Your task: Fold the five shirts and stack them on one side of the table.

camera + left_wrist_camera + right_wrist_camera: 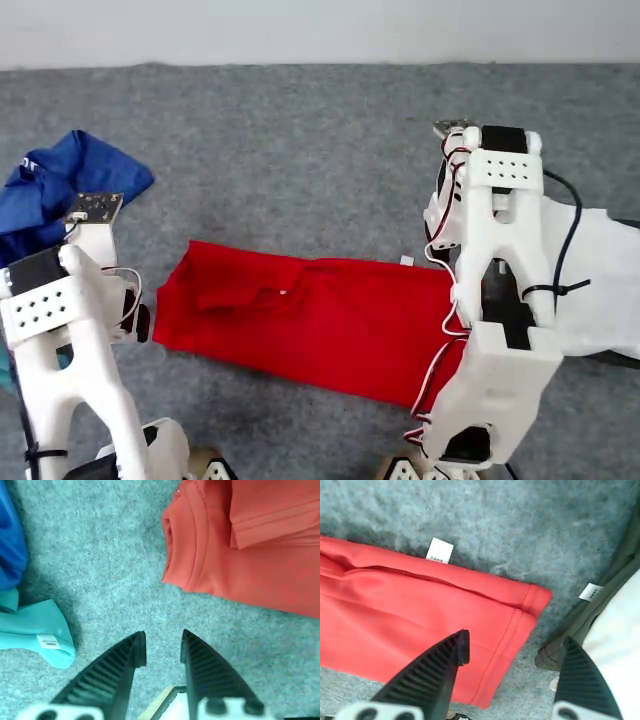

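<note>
**Red shirt between two empty grippers**

The grey desk (300,130) carries the red shirt (310,320) as a long folded strip in its middle, nearer the near edge, between my two arms. A white shirt (600,270) lies at the right edge, with a dark olive one (615,582) showing beside it. A blue shirt (60,185) is bunched at the left edge, a teal one (35,630) just beside it. My right gripper (516,637) hangs open over the red shirt's right end, holding nothing. My left gripper (162,640) is parted narrowly, empty, over bare desk near the collar. A small white tag (440,550) pokes out along the red shirt's far side.
</note>
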You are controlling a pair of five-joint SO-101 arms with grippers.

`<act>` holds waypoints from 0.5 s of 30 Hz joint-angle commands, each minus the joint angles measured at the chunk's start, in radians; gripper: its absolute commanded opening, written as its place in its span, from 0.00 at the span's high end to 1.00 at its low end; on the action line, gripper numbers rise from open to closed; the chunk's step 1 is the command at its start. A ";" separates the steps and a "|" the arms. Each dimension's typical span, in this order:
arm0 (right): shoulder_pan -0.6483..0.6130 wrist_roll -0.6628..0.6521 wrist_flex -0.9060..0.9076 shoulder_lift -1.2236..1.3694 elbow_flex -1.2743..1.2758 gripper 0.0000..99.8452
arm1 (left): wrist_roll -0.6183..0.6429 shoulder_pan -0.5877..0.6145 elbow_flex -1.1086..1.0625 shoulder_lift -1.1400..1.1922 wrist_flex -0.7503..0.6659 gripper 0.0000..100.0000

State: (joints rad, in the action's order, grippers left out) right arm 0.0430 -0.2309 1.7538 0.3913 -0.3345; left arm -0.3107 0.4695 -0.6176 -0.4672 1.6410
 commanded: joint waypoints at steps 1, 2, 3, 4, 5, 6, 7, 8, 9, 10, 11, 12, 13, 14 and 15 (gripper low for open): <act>0.007 -0.003 0.044 -0.077 0.028 0.71 | 0.005 0.002 0.004 -0.025 -0.008 0.87; 0.005 -0.008 0.044 -0.094 0.069 0.71 | 0.005 0.003 0.004 -0.025 -0.006 0.87; 0.005 -0.011 0.044 -0.116 0.121 0.71 | 0.005 0.003 0.004 -0.025 -0.005 0.87; 0.010 -0.011 0.042 -0.142 0.173 0.71 | 0.005 0.005 0.004 -0.025 -0.005 0.87; 0.015 -0.015 0.038 -0.168 0.227 0.71 | 0.005 0.005 0.004 -0.025 -0.005 0.87; 0.015 -0.032 0.035 -0.199 0.273 0.71 | 0.005 0.003 0.004 -0.025 -0.006 0.87; 0.012 -0.044 0.035 -0.229 0.318 0.71 | 0.005 0.002 0.004 -0.025 -0.008 0.87; 0.008 -0.054 0.033 -0.260 0.354 0.71 | 0.005 0.002 0.004 -0.025 -0.008 0.87; 0.012 -0.060 0.027 -0.291 0.388 0.71 | 0.005 0.002 0.004 -0.025 -0.008 0.87; 0.018 -0.064 0.010 -0.318 0.419 0.71 | 0.005 0.002 0.004 -0.025 -0.008 0.87; 0.030 -0.064 -0.004 -0.340 0.451 0.71 | 0.005 0.002 0.004 -0.025 -0.008 0.87; 0.044 -0.066 -0.019 -0.360 0.483 0.71 | 0.005 0.002 0.004 -0.025 -0.008 0.87; 0.059 -0.066 -0.042 -0.374 0.517 0.71 | 0.005 0.002 0.004 -0.025 -0.008 0.87; 0.071 -0.069 -0.061 -0.383 0.548 0.71 | 0.005 0.002 0.004 -0.025 -0.008 0.87; 0.087 -0.084 -0.073 -0.384 0.575 0.71 | 0.005 0.002 0.004 -0.025 -0.008 0.87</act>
State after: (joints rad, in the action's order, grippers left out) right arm 0.0905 -0.2846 1.7139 0.0690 0.1841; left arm -0.3107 0.4695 -0.6176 -0.4672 1.6410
